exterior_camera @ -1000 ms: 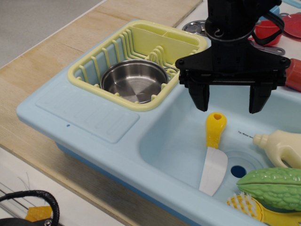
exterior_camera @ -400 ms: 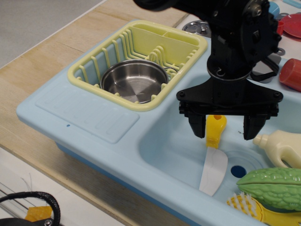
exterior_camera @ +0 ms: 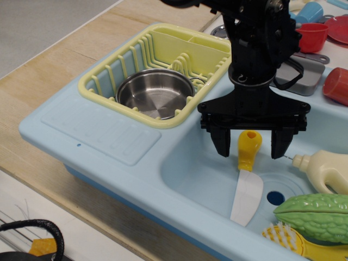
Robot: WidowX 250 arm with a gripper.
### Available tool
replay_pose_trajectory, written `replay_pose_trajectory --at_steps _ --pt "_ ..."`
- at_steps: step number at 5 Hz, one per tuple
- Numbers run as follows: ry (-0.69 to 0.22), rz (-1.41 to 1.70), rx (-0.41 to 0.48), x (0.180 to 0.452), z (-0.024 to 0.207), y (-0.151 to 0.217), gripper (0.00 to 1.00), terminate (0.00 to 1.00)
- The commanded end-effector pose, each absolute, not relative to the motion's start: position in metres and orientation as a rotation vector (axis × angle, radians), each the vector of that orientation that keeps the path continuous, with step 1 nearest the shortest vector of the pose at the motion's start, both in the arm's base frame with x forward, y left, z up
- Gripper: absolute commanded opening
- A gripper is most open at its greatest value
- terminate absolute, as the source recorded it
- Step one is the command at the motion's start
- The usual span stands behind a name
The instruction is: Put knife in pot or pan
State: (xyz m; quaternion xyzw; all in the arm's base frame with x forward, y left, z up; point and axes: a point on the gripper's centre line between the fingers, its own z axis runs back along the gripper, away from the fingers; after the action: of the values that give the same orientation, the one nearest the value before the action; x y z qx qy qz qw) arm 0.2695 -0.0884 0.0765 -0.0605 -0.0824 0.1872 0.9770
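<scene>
1. The black two-fingered claw hung wide open with nothing in its grasp, its fingers straddling the top end of the toy knife with the yellow handle and broad white blade — one finger to each side, neither touching as far as could be told.
2. The knife lay flat on the floor of the pale blue plastic sink, directly below the claw, blade pointing away toward the near rim.
3. The round shiny steel pot sat empty in the yellow plastic dish rack, up and off to the claw's side, well apart from it.
4. Judged from this, the task had barely begun — gripping, lifting, carrying and dropping all remained.
5. Against the frame a second before, the claw had come down and shifted slightly sideways from above the handle to around it; knife and pot had not moved.
</scene>
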Motion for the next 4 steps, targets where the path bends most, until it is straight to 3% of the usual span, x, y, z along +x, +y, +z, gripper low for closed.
replay_pose_trajectory --at_steps 1,2,3,4 --pt "-0.150 0.369 -0.184 0.283 0.073 -0.087 1.00 0.00" --pt "-0.124 0.348 -0.205 0.286 0.063 -0.086 1.00 0.00" --pt "-0.131 0.331 -0.193 0.286 0.059 -0.088 0.00 0.00" --pt "-0.123 0.322 -0.185 0.288 0.062 -0.089 0.00 0.00"
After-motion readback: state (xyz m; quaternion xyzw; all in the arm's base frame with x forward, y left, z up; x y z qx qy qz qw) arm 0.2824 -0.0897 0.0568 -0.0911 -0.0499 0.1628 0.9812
